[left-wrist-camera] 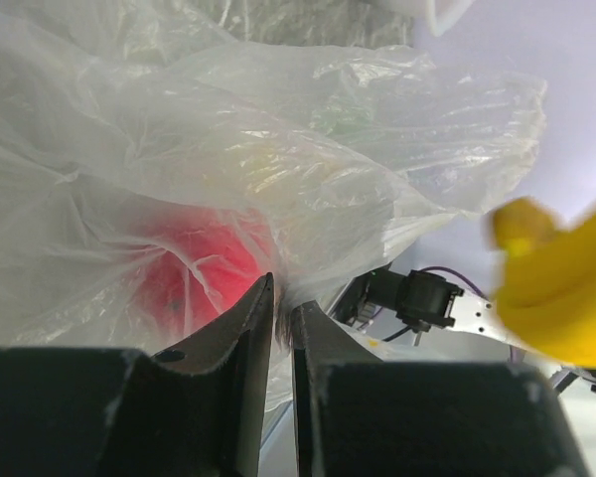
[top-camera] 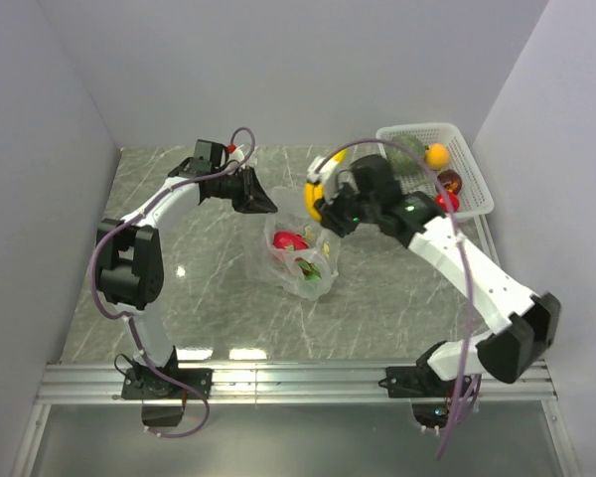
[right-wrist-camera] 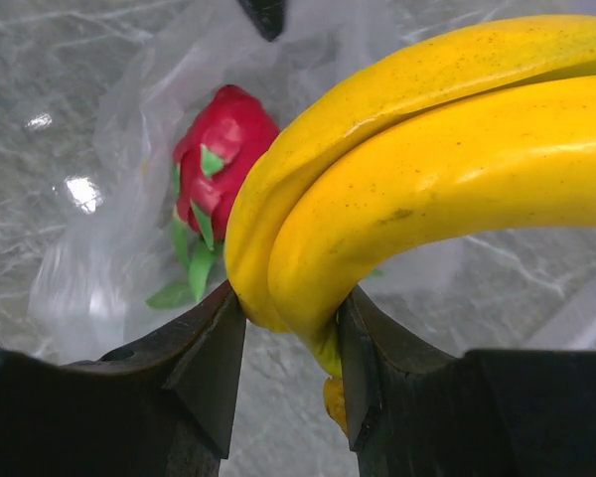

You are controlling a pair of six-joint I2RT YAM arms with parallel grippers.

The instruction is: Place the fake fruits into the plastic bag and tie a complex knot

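Two grippers work at one plastic bag (top-camera: 303, 260), which lies crumpled and open near the middle of the grey marbled surface (top-camera: 209, 278). The left gripper (top-camera: 266, 205) is at the bag's far-left edge. In its wrist view its jaws are almost together, with a fold of the thin film (left-wrist-camera: 278, 149) nipped between them. The right gripper (top-camera: 325, 209) hangs just beyond the bag's far-right edge, clamped across the yellow banana (top-camera: 314, 189). In the right wrist view the banana (right-wrist-camera: 427, 169) is wedged between both fingers (right-wrist-camera: 214, 368) above the bag's mouth (right-wrist-camera: 129, 199), apart from the film.

One magenta-red piece (top-camera: 290, 241) with green leaf tips sits inside the bag, showing as a red blur through the plastic in the left wrist view (left-wrist-camera: 199, 278).

Four more fruits lie in the white lattice basket (top-camera: 472, 164) at the far right: a dull green melon (top-camera: 409, 159), an orange-yellow piece (top-camera: 436, 155), a dark red one (top-camera: 449, 183) and a red ball (top-camera: 447, 202).

Yellow-green print on the bag is too small to read.
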